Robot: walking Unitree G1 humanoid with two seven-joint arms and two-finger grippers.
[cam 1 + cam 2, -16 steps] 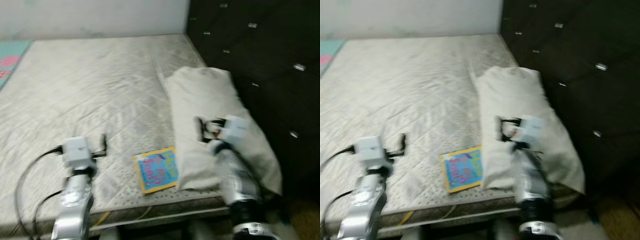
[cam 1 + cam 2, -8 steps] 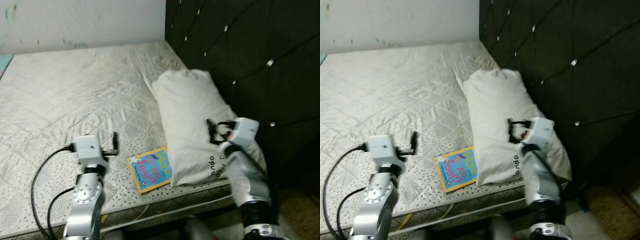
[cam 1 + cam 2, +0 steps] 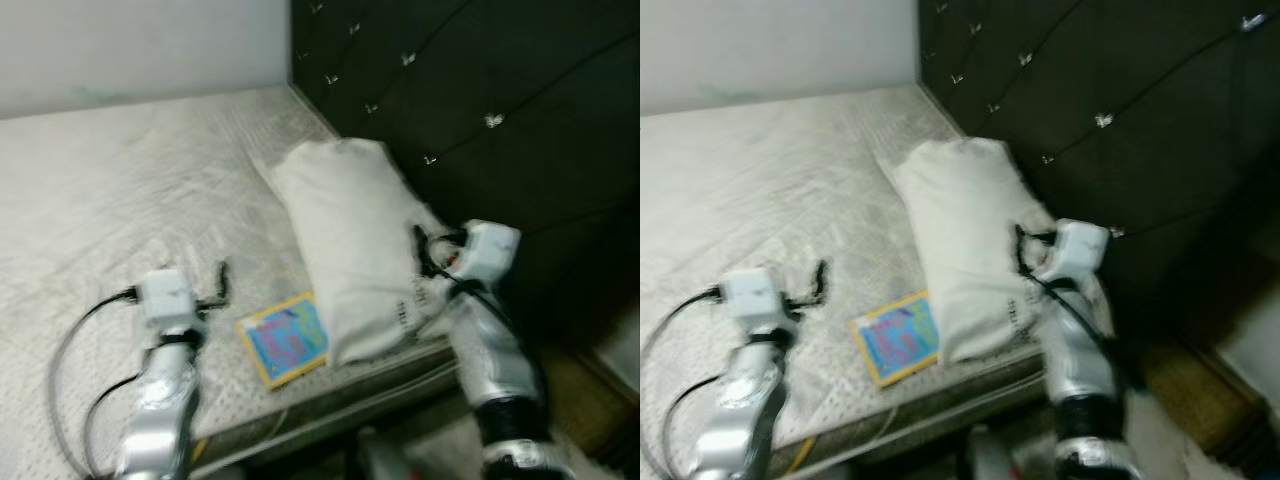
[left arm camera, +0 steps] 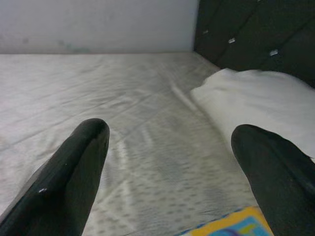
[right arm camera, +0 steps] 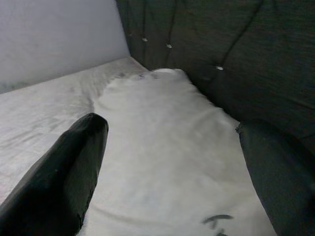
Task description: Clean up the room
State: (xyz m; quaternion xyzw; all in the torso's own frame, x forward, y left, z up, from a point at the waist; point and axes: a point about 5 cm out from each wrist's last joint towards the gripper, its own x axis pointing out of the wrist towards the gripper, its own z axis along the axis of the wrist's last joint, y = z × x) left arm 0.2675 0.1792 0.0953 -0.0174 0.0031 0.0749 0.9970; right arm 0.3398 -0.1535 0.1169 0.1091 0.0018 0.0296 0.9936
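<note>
A white pillow (image 3: 345, 235) lies along the right side of a quilted mattress (image 3: 130, 190), against a dark tufted headboard (image 3: 480, 90). A colourful book (image 3: 285, 338) with a yellow border lies flat near the mattress's front edge, just left of the pillow. My left gripper (image 4: 172, 167) is open above the mattress, with the book's corner (image 4: 236, 223) and the pillow (image 4: 256, 98) ahead of it. Open as well, my right gripper (image 5: 172, 172) hovers over the pillow (image 5: 162, 147) near its front end. Neither holds anything.
A pale wall (image 3: 130, 45) runs behind the bed. The headboard rises close on the right. A cable (image 3: 70, 370) loops from the left arm. Brown floor (image 3: 590, 390) lies to the right of the bed, beyond its front corner.
The camera has swung right, so the bed and pillow now sit further left in view. Both arms keep their pose, with the grippers open as before.
</note>
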